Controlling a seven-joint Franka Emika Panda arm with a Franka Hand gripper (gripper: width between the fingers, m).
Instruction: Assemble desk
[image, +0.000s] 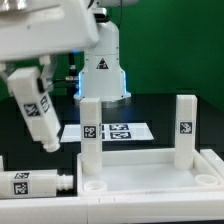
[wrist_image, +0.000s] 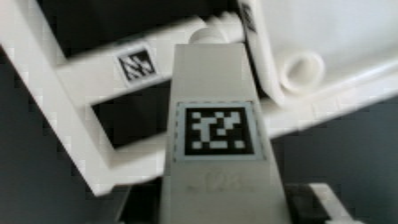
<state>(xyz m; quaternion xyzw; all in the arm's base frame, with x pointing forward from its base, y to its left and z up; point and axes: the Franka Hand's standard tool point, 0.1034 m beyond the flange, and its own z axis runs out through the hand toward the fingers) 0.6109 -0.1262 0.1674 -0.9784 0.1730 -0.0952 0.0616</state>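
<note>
The desk's white tabletop panel (image: 140, 170) lies flat at the front. Two white legs stand upright on it, one at the exterior view's left (image: 90, 130) and one at its right (image: 185, 130). A third leg (image: 30, 183) lies on its side at the panel's left end. My gripper (image: 24, 82) is shut on a fourth leg (image: 36, 112), holding it tilted in the air above the lying leg. In the wrist view the held leg (wrist_image: 217, 130) shows its tag, runs out from between my fingers (wrist_image: 317, 206), and hangs over the lying leg.
The marker board (image: 112, 131) lies on the dark table behind the panel, between the two upright legs. The arm's base (image: 100, 70) stands behind it. A round white fitting (wrist_image: 302, 68) shows beside the held leg's far end.
</note>
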